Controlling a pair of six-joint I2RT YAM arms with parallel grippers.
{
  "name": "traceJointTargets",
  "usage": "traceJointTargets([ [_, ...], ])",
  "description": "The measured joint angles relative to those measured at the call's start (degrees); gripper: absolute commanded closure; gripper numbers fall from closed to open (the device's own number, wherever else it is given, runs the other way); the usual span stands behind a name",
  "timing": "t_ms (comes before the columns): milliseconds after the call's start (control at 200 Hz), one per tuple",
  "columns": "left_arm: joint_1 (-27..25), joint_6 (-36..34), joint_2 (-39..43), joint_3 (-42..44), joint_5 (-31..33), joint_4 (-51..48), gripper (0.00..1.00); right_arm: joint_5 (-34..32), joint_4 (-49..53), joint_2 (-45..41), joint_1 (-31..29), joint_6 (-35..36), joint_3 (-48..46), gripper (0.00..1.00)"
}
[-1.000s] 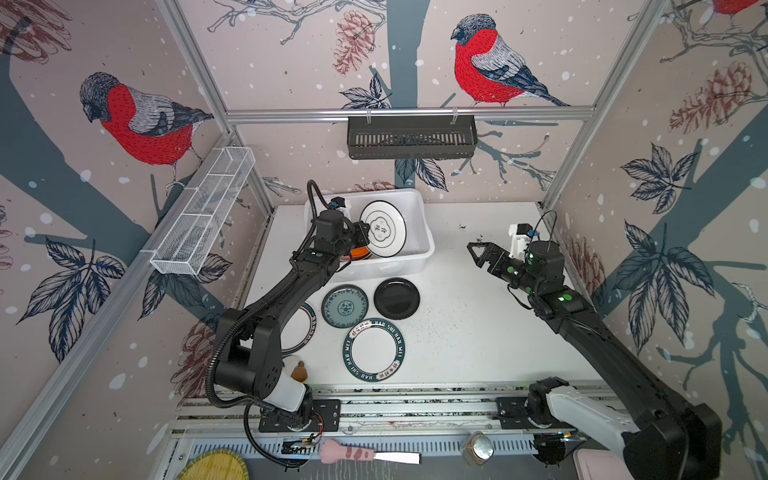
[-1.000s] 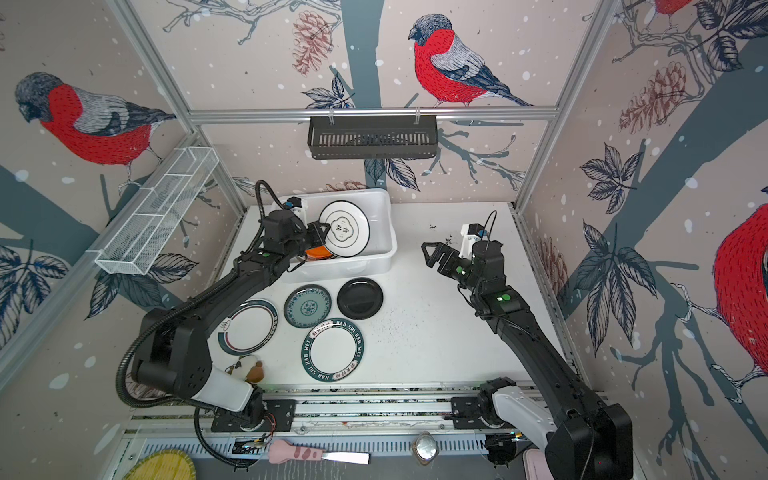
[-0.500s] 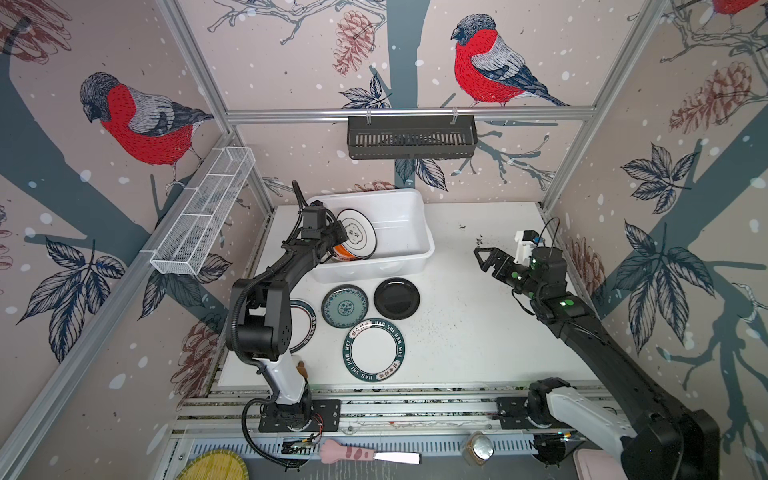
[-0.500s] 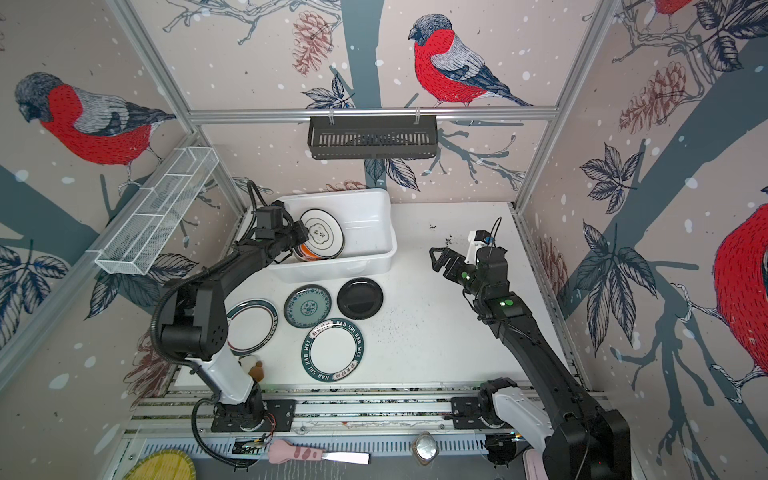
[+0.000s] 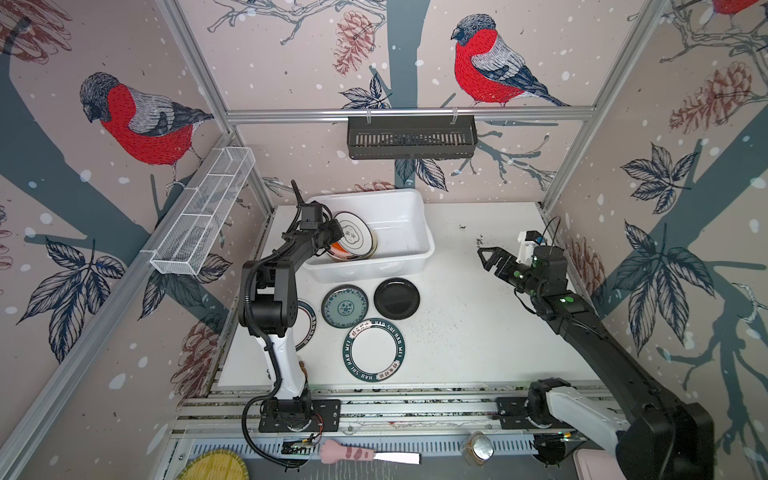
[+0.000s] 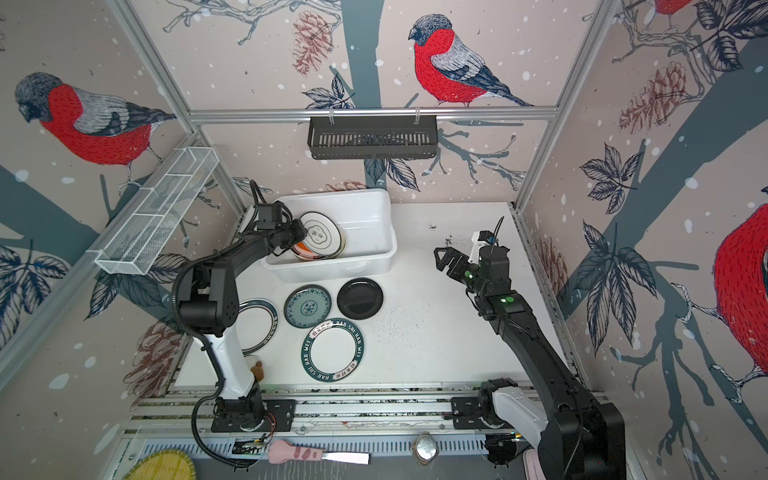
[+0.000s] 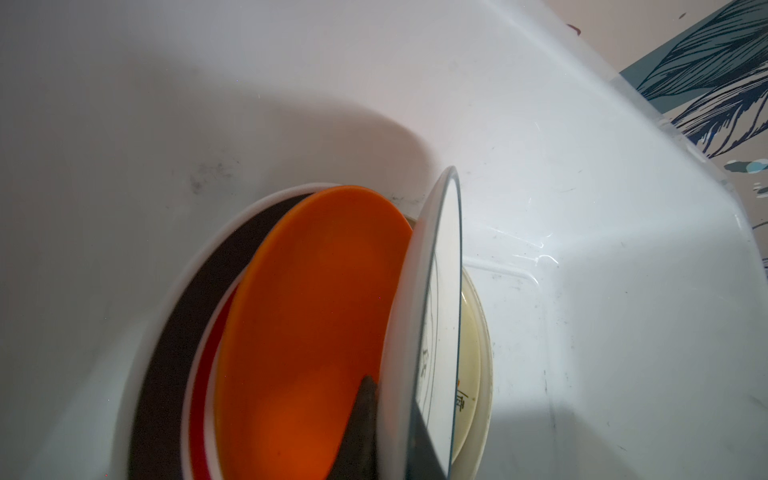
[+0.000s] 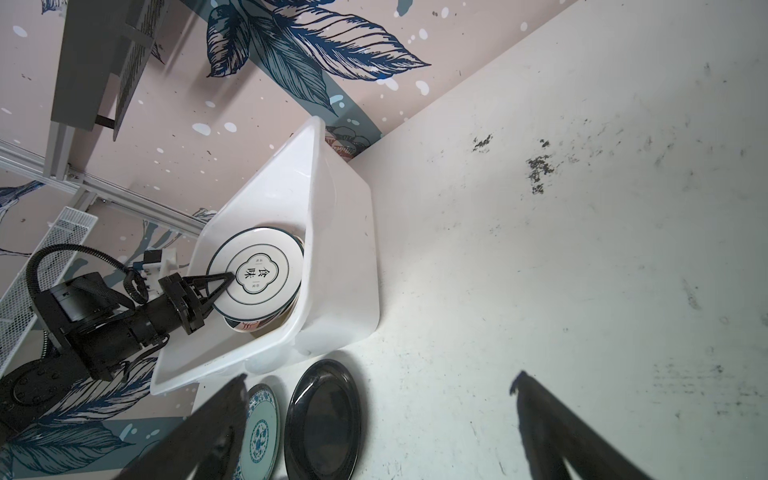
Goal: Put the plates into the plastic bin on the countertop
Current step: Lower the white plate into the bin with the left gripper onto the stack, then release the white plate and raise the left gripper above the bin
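Plate into the bin
My left claw clamps its rim, tilted to lay down; right claw apart.

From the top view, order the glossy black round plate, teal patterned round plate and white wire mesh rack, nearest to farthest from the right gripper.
1. Glossy black round plate, centre, closest to the right gripper.
2. Teal patterned round plate, just left of it.
3. White wire mesh rack, far left, mounted high.

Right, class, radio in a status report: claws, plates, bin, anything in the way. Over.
Left claw shut on white plate, tilted over the stack in the bin. Right claw open, empty. Four plates lie on countertop; nothing blocking.
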State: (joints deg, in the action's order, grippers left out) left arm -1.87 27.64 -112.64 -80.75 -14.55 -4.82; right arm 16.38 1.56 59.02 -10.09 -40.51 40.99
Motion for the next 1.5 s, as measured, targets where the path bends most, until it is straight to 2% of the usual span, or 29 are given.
traceJointTargets([
  [330,0.3,-1.0,2.8,0.4,-2.0,-1.2,1.00,0.0,0.1,0.5,0.0,0.0,0.2,0.01],
  [761,4.0,-1.0,3.9,0.9,-2.2,-1.8,1.00,0.0,0.1,1.2,0.1,0.0,0.2,0.01],
  [836,4.3,-1.0,3.1,0.9,-2.4,-1.8,0.88,0.0,0.1,1.2,0.1,0.0,0.2,0.01],
  [906,4.3,-0.9,2.3,0.9,-2.7,-1.7,0.81,0.2,0.1,1.2,0.1,0.0,0.3,0.00],
  [991,4.3,-1.1,1.7,0.9,-3.4,-1.8,0.66,0.2,0.1,1.2,0.1,0.0,0.3,0.00],
  [1111,4.3,-1.1,1.2,0.4,-3.5,-1.7,0.61,0.2,0.1,1.2,0.1,0.0,0.3,0.00],
  [1261,4.3,-1.0,1.0,0.1,-4.4,-1.8,0.39,0.7,0.1,1.2,0.1,0.0,0.3,0.00],
  [1291,4.3,-1.0,1.0,0.1,-4.7,-1.7,0.31,1.0,0.1,1.3,0.1,-0.1,0.3,0.01],
  [1301,4.3,-1.0,1.1,0.1,-4.9,-1.7,0.22,1.1,0.0,1.3,0.1,-0.1,0.3,0.01],
  [1311,4.3,-1.0,1.1,0.1,-4.9,-1.7,0.08,1.3,0.0,1.4,0.1,-0.1,0.3,0.01],
  [1321,4.3,-1.0,1.1,0.1,-5.0,-1.6,0.04,1.4,0.0,1.4,0.1,-0.1,0.3,0.00],
  [1501,3.9,-0.9,2.0,-1.8,-6.1,-1.7,0.03,3.1,0.1,2.8,0.0,-0.1,0.3,0.00],
])
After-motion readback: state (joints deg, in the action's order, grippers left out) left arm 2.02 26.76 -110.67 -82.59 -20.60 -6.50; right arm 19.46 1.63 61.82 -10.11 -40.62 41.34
